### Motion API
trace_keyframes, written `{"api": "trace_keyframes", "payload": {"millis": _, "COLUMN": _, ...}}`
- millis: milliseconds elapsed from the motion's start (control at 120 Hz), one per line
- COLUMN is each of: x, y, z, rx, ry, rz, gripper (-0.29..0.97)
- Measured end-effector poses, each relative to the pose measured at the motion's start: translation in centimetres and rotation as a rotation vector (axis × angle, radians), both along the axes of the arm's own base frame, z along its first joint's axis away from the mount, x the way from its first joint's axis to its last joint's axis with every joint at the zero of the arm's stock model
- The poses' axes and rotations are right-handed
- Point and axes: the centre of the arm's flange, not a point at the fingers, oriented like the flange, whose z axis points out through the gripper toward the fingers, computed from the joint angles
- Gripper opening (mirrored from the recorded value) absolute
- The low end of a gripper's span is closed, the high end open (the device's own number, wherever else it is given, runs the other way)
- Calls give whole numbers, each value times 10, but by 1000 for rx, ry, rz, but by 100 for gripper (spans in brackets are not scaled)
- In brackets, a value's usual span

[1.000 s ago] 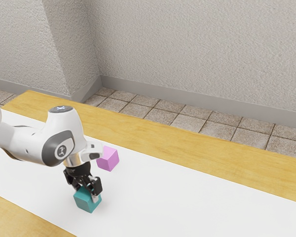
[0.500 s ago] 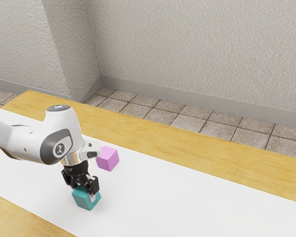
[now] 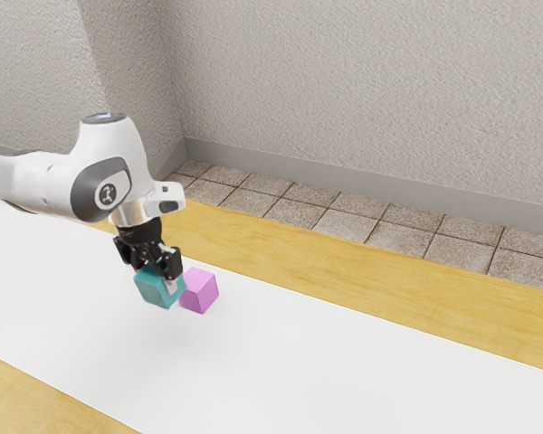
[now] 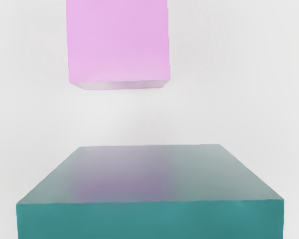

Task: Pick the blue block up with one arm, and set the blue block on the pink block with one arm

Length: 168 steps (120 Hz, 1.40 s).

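The gripper [image 3: 161,277] pinches the blue block [image 3: 157,290] from two sides, its black fingers pressed against the block's upper part. The block is teal-blue in colour. In the exterior view it sits just beside the pink block [image 3: 199,290], on the exterior view's left of it, and their edges meet in that picture. The blue block appears to hang a little clear of the white worktop [image 3: 344,362], while the pink block rests flat on it.

From the wrist view, the blue block [image 4: 149,194] lies directly under the hand, its top face carrying a faint pink tint. The pink block [image 4: 117,45] lies beyond it, with a strip of bare worktop [image 4: 239,99] between the two, so they are apart.

The white arm [image 3: 45,181] comes in from the exterior view's left of the pink block and bends down to the gripper. Behind the pink block, the worktop's wooden border [image 3: 389,271] gives way to a tiled floor [image 3: 389,226] and a rough grey wall [image 3: 362,81].
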Motion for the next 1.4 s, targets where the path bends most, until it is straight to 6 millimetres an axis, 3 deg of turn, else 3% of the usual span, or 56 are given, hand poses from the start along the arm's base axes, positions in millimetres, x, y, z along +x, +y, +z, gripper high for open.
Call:
{"api": "trace_keyframes", "payload": {"millis": 183, "x": 49, "y": 11, "z": -5, "rx": 8, "ry": 23, "rz": -1, "gripper": 37}}
{"api": "trace_keyframes", "payload": {"millis": 275, "x": 64, "y": 29, "z": -9, "rx": 8, "ry": 27, "rz": 24, "gripper": 38}}
{"api": "trace_keyframes", "payload": {"millis": 367, "x": 78, "y": 31, "z": -11, "rx": 15, "ry": 25, "rz": 16, "gripper": 38}}
{"api": "trace_keyframes", "payload": {"millis": 675, "x": 98, "y": 19, "z": -24, "rx": 16, "ry": 39, "rz": -12, "gripper": 38}}
{"api": "trace_keyframes", "payload": {"millis": 1000, "x": 104, "y": 10, "z": -32, "rx": 9, "ry": 50, "rz": -28, "gripper": 38}}
{"api": "trace_keyframes", "payload": {"millis": 1192, "x": 104, "y": 9, "z": -34, "rx": 5, "ry": 55, "rz": -36, "gripper": 53}}
{"api": "trace_keyframes", "payload": {"millis": 1283, "x": 103, "y": 7, "z": -22, "rx": 7, "ry": 38, "rz": -42, "gripper": 57}}
{"api": "trace_keyframes", "payload": {"millis": 1400, "x": 96, "y": -1, "z": 30, "rx": 16, "ry": -26, "rz": -54, "gripper": 61}}
